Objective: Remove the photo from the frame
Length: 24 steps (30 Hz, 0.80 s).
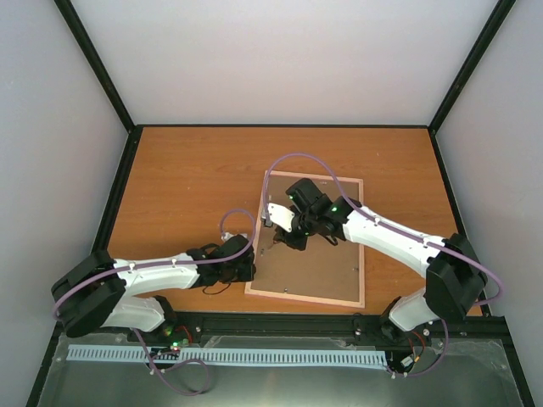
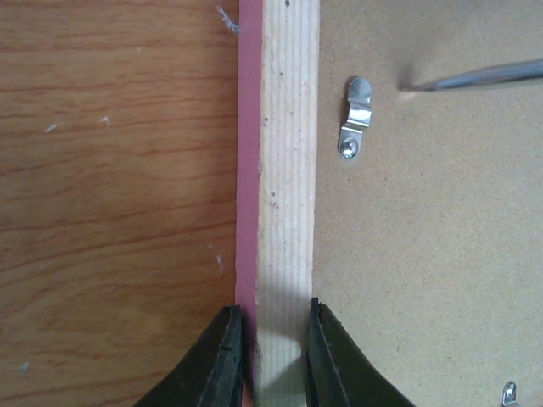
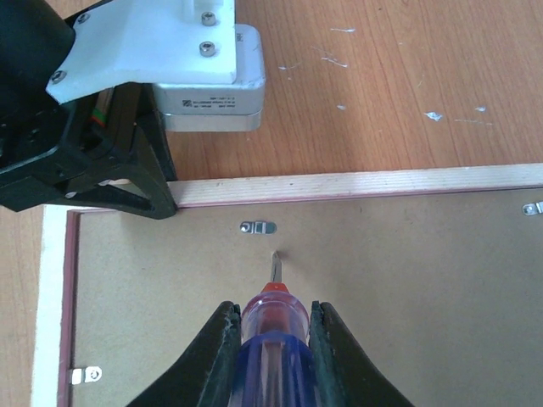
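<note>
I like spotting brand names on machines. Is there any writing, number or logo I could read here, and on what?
Sticker on the left arm's silver wrist block: lines of print, too small to read.
Back of the frame: no writing visible.
Handle of the screwdriver: no writing visible.

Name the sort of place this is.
Probably a lab robot test cell: a brown wooden tabletop boxed in by plain white wall panels on black corner struts, with two white robot arms mounted at its near edge.
</note>
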Motion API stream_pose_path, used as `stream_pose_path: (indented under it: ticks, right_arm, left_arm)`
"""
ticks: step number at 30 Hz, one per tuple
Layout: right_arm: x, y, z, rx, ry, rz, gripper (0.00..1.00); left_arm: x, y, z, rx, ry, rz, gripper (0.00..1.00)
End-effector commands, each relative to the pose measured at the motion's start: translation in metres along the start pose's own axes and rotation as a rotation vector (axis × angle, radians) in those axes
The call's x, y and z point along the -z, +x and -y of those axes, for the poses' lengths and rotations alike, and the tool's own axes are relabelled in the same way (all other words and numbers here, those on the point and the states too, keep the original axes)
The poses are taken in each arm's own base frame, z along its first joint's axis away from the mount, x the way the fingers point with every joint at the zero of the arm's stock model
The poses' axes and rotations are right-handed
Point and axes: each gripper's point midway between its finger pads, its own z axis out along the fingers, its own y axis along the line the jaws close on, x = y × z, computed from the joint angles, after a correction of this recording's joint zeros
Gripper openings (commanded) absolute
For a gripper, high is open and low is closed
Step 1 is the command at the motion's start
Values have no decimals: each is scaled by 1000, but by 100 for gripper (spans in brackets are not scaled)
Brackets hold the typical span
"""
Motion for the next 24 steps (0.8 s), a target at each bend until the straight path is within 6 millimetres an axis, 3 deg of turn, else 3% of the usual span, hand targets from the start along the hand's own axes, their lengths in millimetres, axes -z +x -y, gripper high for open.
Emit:
stream_pose_path:
  ticks: [1,8,14,18,21,22,24]
  right_arm:
    - [18,-5,6,-30,2,15,3]
    - [45,6,55,-172,118,83,3]
    - [61,14,81,-236,218,113,3]
    - [67,21,94,-282,250,127,3]
    - [71,24,99,-301,264,140,3]
    - [72,24,99,-305,265,145,3]
    - [74,24,100,-310,265,153,3]
  left_arm:
    - [4,-16,-2,74,2,45,1]
    - [5,-65,-11,49,-28,110,2]
    - [10,-123,-33,47,-158,177,44]
    - [33,-150,-22,23,-168,252,49]
    - [45,-149,-6,-13,-108,257,52]
    - [50,-147,3,-48,-78,267,58]
    - [59,-137,23,-127,-26,289,97]
